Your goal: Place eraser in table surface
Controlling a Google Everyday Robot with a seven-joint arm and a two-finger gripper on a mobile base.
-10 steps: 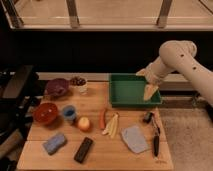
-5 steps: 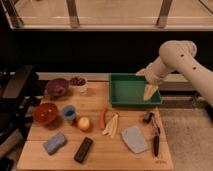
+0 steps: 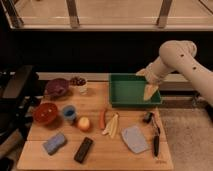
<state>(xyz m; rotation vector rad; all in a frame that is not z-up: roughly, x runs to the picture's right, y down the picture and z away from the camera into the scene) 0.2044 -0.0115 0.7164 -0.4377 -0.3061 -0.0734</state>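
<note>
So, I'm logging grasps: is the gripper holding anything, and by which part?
Nothing visible: the gripper is over the green tray, while the eraser lies apart on the table surface.

Arm (image 3: 192,65) cut off at right edge, gripper (image 3: 151,91) over green tray's (image 3: 122,102) right end, hiding its far corner, small cup's (image 3: 80,86) dark contents too small to tell, dark furniture (image 3: 17,87) beside bench (image 3: 107,156) cropped left.

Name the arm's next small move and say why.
Probably keep the end effector clear of the green tray and swing it toward the front left. It hangs high at the tray's right side, while the eraser lies flat on the table surface, beside the blue sponge, far from it.
</note>
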